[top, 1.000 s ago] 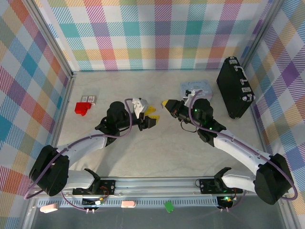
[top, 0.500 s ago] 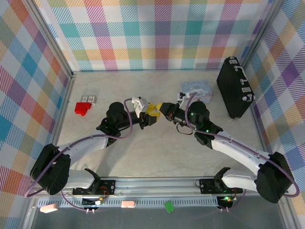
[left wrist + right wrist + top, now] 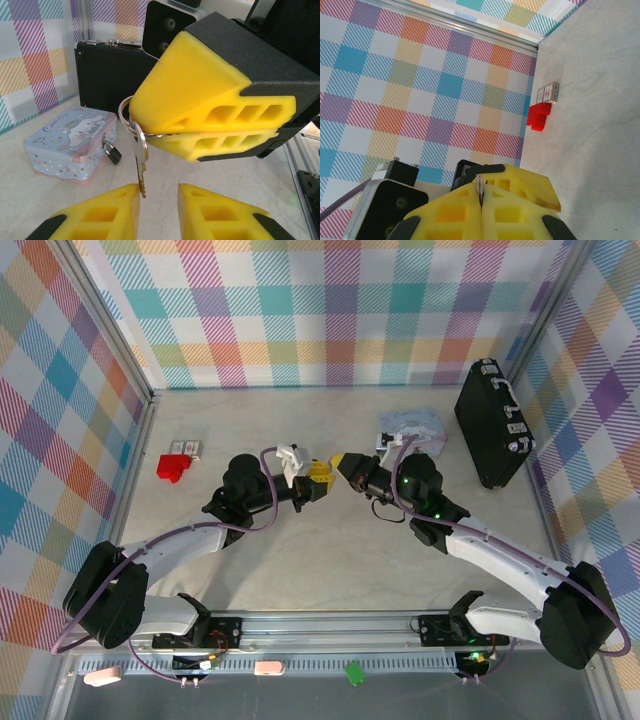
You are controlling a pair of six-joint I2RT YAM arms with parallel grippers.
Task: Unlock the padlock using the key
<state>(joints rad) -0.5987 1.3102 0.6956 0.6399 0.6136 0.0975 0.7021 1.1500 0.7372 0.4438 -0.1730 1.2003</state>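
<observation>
R gripper is clamped on the key at its ring end, yellow pads pressed flat together, blade hanging straight down. L gripper is narrow but not closed: the blade tip sits in the gap btw its two fingers, nearer one of them, can't tell if touching. In top view both grippers meet tip to tip above the middle of the table, L arm coming from the left, R arm from the right. Padlock hangs on the front hasp of the light blue tin, shackle looks closed, well apart from the key. Tin stands far right on the table, near the black case. Red block lies by the left wall w/ a small card box just behind it.
</observation>
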